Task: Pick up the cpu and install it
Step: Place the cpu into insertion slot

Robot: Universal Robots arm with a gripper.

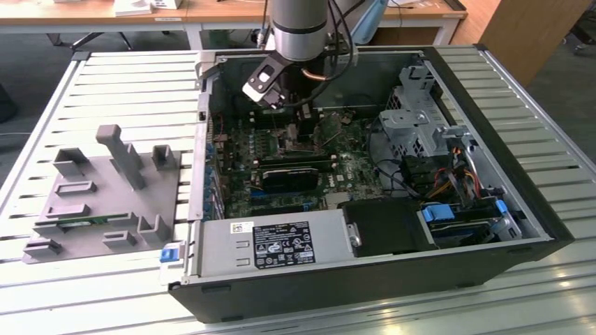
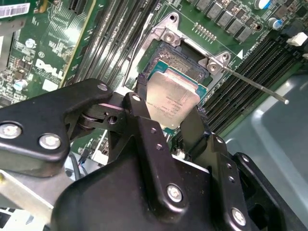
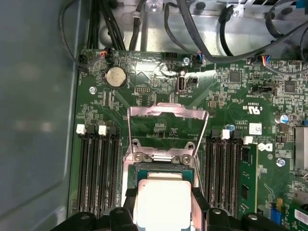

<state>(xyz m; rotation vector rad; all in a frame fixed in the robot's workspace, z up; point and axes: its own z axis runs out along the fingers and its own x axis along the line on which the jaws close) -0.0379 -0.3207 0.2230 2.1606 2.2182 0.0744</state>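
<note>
The cpu [image 2: 173, 98] [image 3: 162, 202] is a flat square chip with a shiny silver top. It sits level between my two black fingers [image 2: 139, 103], which press on its opposite edges. My gripper [image 2: 171, 102] [image 3: 163, 207] is shut on it directly over the open socket [image 2: 185, 55] on the green motherboard. The socket's metal load plate [image 3: 166, 126] stands flipped open and its thin lever [image 2: 255, 86] sticks out sideways. In the exterior view my gripper [image 1: 296, 129] reaches down into the open computer case. I cannot tell whether the chip touches the socket.
Memory slots [image 3: 96, 173] [image 3: 224, 173] flank the socket closely. The case [image 1: 373, 279] holds a power supply [image 1: 279, 244], a black block [image 1: 293, 178], cables and a drive cage [image 1: 419, 118]. A grey fixture tray [image 1: 102, 188] lies at the exterior view's left.
</note>
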